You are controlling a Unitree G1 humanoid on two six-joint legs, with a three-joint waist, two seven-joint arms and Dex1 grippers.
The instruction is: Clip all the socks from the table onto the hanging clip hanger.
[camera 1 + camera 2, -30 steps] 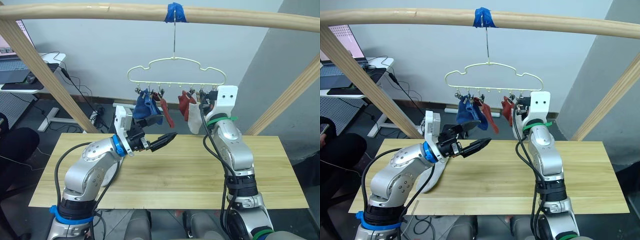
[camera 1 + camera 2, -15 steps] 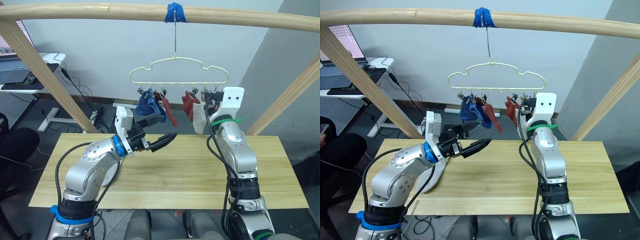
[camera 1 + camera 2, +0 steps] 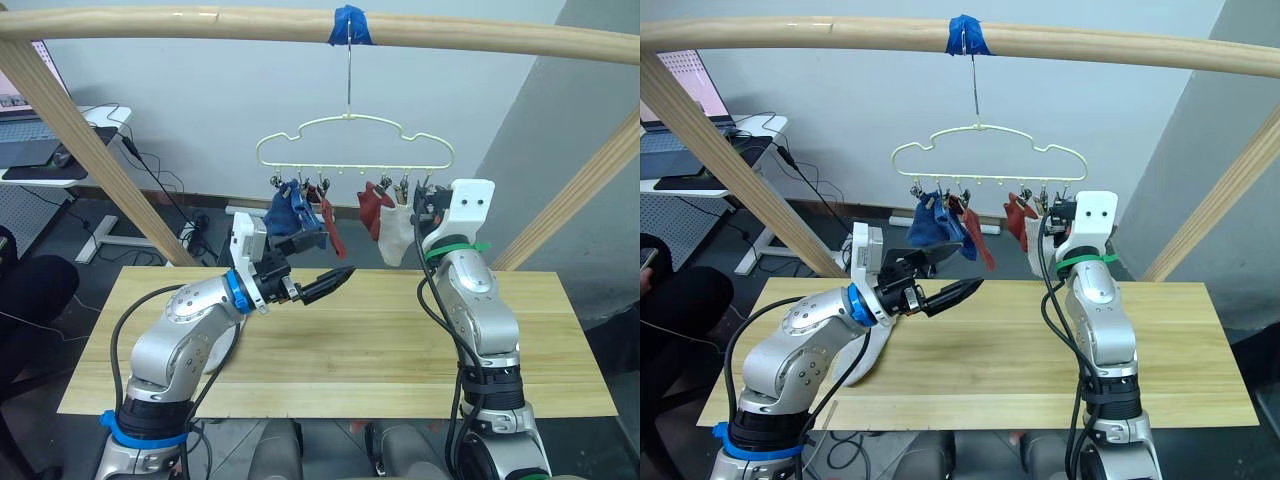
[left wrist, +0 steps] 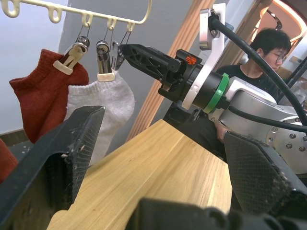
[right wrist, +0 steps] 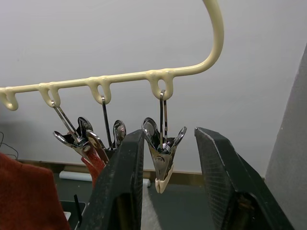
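Note:
The cream clip hanger (image 3: 350, 142) hangs from a hook above the far edge of the table (image 3: 350, 350). Clipped to it are blue socks (image 3: 291, 214), a red sock (image 3: 331, 226), another red sock (image 3: 371, 208) and a light grey sock (image 3: 397, 233). My right gripper (image 5: 169, 136) is raised to the hanger's right end, open, with its fingers (image 5: 125, 172) on either side of an empty metal clip (image 5: 163, 160). My left gripper (image 3: 335, 277) hovers open and empty over the table below the blue socks.
A thick wooden rail (image 3: 200, 22) with blue tape (image 3: 351, 24) carries the hanger, and slanted wooden posts (image 3: 80, 130) stand on both sides. A person (image 4: 268, 48) sits to the left of the table. A desk with cables (image 3: 60, 140) is at the back left.
The hanger swung right with its socks and has swung back left. My right gripper has shifted slightly right at the hanger's end. The left arm has stayed put.

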